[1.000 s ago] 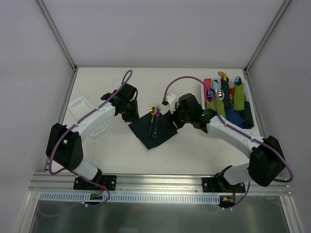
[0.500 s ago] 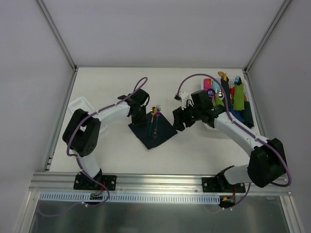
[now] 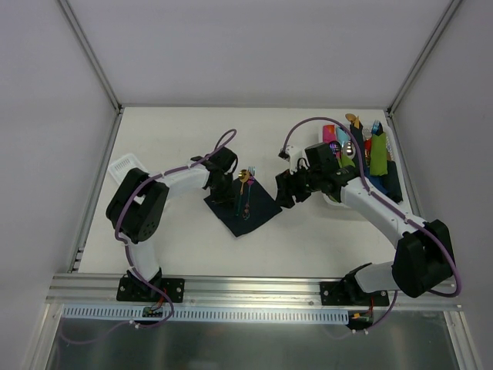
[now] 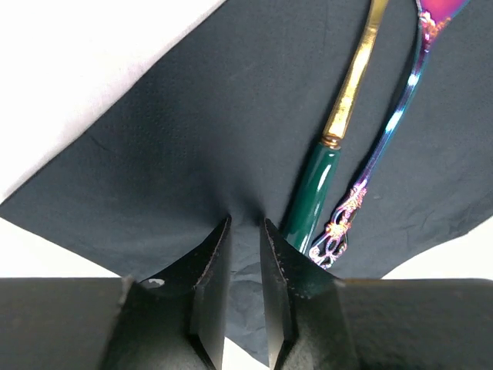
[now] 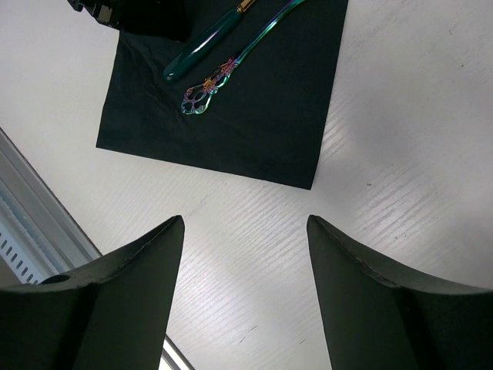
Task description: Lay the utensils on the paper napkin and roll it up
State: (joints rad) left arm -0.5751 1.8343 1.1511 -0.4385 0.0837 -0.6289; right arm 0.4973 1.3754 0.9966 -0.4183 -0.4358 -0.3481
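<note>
The dark navy paper napkin [image 3: 258,202] lies flat as a diamond between the arms. On it, side by side, rest the spoon [image 3: 240,185] with its gold bowl and green handle and the slim iridescent fork [image 3: 249,193]. My left gripper [image 3: 224,193] is down on the napkin's left part, just left of the spoon handle [image 4: 312,189]. Its jaws are nearly together with nothing pinched between them. My right gripper [image 3: 283,193] hangs open over bare table, off the napkin's right corner [image 5: 262,116], holding nothing.
A tray [image 3: 393,154] at the right rear holds several green, pink and dark rolled bundles with cutlery tips poking out. A clear plastic container [image 3: 125,166] sits at the left edge. The metal rail [image 5: 31,223] runs along the near table edge.
My left arm came down onto the napkin's left part, and its jaws narrowed there. The right gripper drew back a little to the right, off the napkin's edge.
</note>
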